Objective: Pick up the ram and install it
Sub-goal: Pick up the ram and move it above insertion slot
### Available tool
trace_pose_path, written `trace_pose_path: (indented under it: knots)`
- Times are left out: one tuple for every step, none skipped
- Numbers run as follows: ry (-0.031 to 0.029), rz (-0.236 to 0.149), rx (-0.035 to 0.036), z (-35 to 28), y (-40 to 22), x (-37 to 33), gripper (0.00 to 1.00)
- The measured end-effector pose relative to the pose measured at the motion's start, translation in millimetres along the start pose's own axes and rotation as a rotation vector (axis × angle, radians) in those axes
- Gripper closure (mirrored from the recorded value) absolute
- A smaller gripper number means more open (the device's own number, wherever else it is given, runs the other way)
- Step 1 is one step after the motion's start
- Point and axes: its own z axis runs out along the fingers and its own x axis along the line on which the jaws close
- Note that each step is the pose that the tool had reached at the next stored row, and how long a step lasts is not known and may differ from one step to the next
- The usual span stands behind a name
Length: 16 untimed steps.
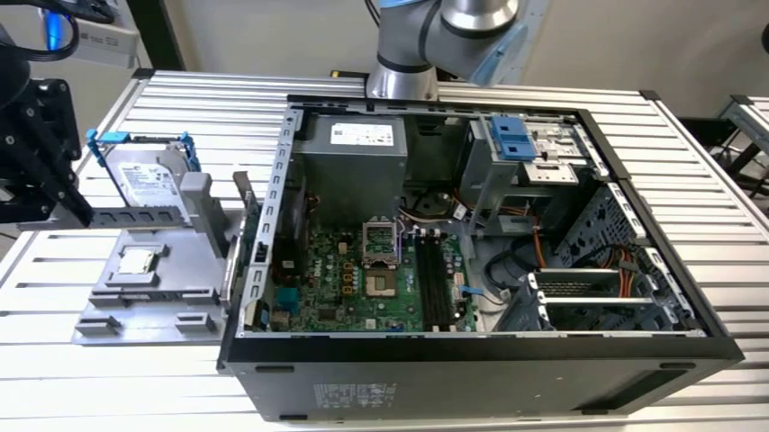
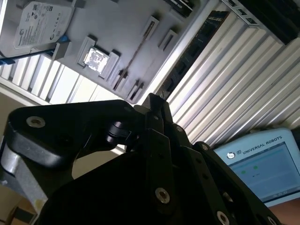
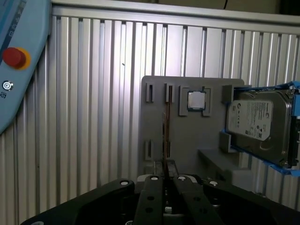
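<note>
Ribbed bench [image 3: 93, 93]: tool [image 3: 165, 180], closed, held the ram [image 3: 166, 136] above the holder; I judged square alignment essential.

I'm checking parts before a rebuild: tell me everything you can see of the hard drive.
The hard drive is a silver metal slab with a white printed label on its upturned face, framed by a blue plastic bracket. It is propped up at a tilt in raised supports at one end of the grey holder, which lies to the exterior view's left of the open case. Bracket and holder touch it; nothing else does.
</note>
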Motion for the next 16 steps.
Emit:
trace_pose_path:
  knots:
    - [0.0001,0.000,0.0000,0.0,-1.5,0.0,1.00]
    - [0.0001,0.000,-0.0001,0.0,-2.8,0.1,1.00]
    - [0.0000,0.000,-0.0002,0.0,-4.4,0.1,1.00]
    - [0.0001,0.000,-0.0002,-0.1,-5.8,0.2,1.00]
    - [0.0000,0.000,-0.0003,-0.1,-7.3,0.2,1.00]
    - [0.0001,0.000,-0.0004,-0.1,-9.0,0.3,1.00]
    - [0.0000,0.000,-0.0003,-0.1,-10.5,0.3,1.00]
    - [0.0000,0.000,-0.0004,-0.1,-12.0,0.4,1.00]
    - [0.0000,0.000,-0.0004,-0.1,-13.5,0.4,1.00]
    - [0.0000,0.000,-0.0005,-0.1,-15.2,0.5,1.00]
    - [0.0000,0.000,-0.0006,-0.1,-16.8,0.5,1.00]
    - [-0.0001,0.000,-0.0006,-0.1,-18.5,0.6,1.00]
    - [0.0000,0.000,-0.0008,-0.2,-20.3,0.6,1.00]
    - [0.0000,0.000,-0.0008,-0.2,-22.2,0.7,1.00]
    - [0.0000,0.000,-0.0008,-0.2,-24.1,0.7,1.00]
    - [0.0000,0.000,-0.0008,-0.2,-26.0,0.8,1.00]
